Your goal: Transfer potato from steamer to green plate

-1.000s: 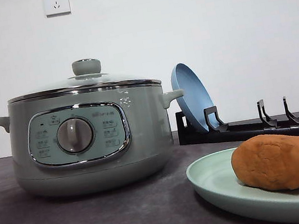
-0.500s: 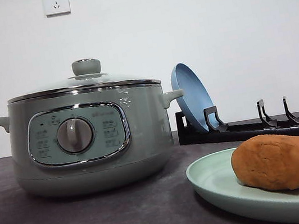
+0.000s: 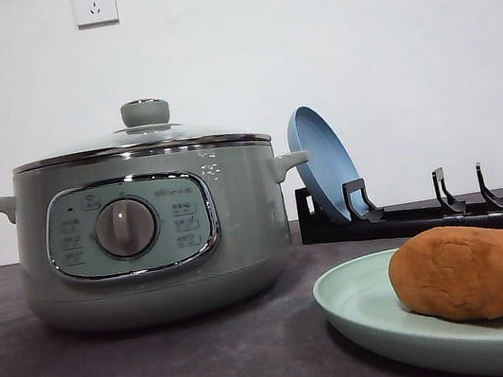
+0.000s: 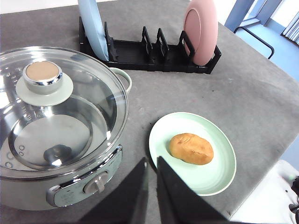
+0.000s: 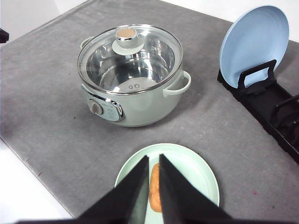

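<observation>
The potato (image 3: 468, 271) is an orange-brown lump lying on the green plate (image 3: 366, 304) at the front right of the grey table. To its left stands the steamer (image 3: 237, 219), with its glass lid (image 3: 143, 137) on. From above, the potato (image 4: 191, 148) sits near the middle of the green plate (image 4: 219, 172), and the steamer (image 4: 70, 193) looks empty through the lid. My left gripper (image 4: 152, 161) hangs shut and empty above the table between steamer and plate. My right gripper (image 5: 154, 157) is also shut and empty, high over the plate (image 5: 196, 172) and potato (image 5: 155, 191).
A black dish rack (image 3: 428, 213) stands behind the plate, holding an upright blue plate (image 3: 322, 160) and a pink plate (image 4: 201, 30). The table edge (image 5: 42, 179) runs well away from the steamer's front. Bare grey cloth lies in front of the steamer.
</observation>
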You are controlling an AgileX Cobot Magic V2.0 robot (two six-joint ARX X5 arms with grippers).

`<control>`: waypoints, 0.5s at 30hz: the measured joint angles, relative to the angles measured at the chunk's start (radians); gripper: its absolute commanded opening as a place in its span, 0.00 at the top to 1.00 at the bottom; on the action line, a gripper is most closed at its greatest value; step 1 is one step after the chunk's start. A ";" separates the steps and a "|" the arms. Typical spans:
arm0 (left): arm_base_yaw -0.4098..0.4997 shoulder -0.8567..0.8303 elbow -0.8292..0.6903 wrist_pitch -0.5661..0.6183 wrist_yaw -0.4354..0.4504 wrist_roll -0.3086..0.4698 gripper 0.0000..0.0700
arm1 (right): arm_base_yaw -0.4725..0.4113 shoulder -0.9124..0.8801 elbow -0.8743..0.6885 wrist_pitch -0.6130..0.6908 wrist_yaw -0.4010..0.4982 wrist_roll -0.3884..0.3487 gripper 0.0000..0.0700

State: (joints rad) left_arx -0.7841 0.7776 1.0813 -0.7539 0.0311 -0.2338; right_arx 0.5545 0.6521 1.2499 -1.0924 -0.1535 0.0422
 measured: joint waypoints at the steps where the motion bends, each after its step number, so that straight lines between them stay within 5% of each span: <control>1: 0.000 0.000 0.000 0.003 0.000 0.001 0.98 | 0.000 0.000 0.000 0.000 0.000 0.000 0.98; 15: 0.021 -0.003 -0.004 0.019 0.002 0.007 0.98 | 0.000 0.000 0.000 0.000 -0.001 0.003 0.98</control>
State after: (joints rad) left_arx -0.7630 0.7743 1.0768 -0.7347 0.0326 -0.2268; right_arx 0.5545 0.6521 1.2499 -1.0924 -0.1541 0.0447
